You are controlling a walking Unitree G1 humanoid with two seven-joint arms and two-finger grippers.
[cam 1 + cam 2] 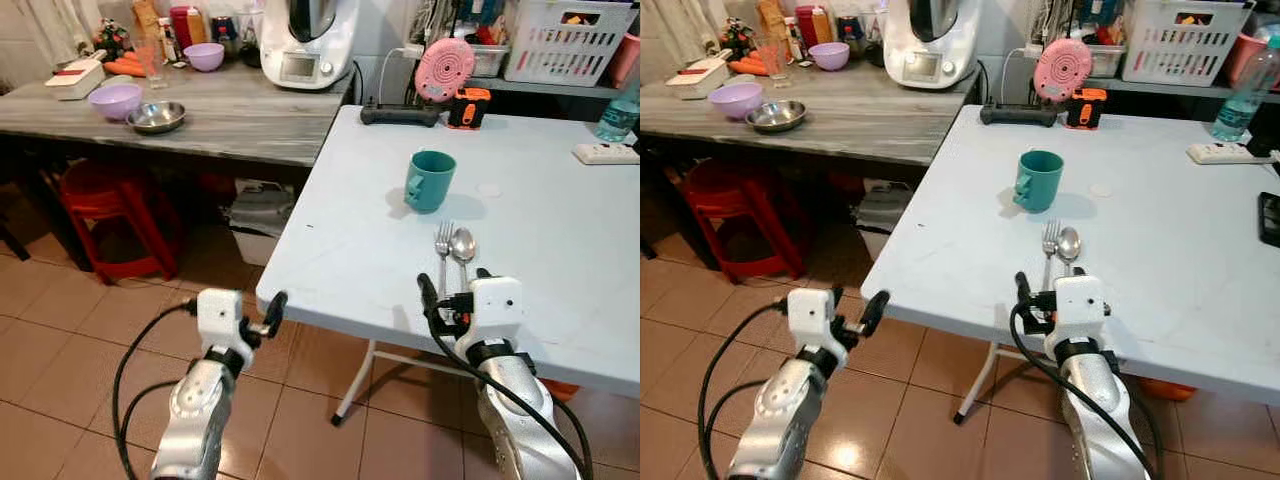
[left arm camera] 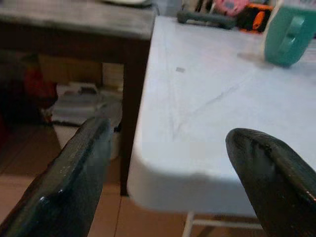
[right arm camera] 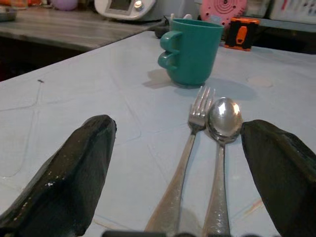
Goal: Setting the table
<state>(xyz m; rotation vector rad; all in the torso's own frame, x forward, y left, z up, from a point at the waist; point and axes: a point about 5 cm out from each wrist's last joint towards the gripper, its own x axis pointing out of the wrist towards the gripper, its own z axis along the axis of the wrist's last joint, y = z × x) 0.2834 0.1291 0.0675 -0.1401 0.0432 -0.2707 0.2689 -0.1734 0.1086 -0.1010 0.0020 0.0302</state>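
Fork [image 3: 190,143], silver metal, touching silver metal spoon [image 3: 220,143] on white desk [image 1: 560,250] | teal plastic mug [image 1: 430,180] at 12 o'clock | right gripper [image 3: 187,173] wide open, empty, straddling handles | left gripper [image 2: 173,173] open, empty, at desk corner

No text, label, brand or number can be read anywhere: the small screen on the white kitchen machine [image 1: 299,67] at the top of the frame is too blurred to make out, and the bottles [image 1: 186,26] and packets at upper left, like the orange-and-black device [image 1: 468,106] at upper centre, show no legible print
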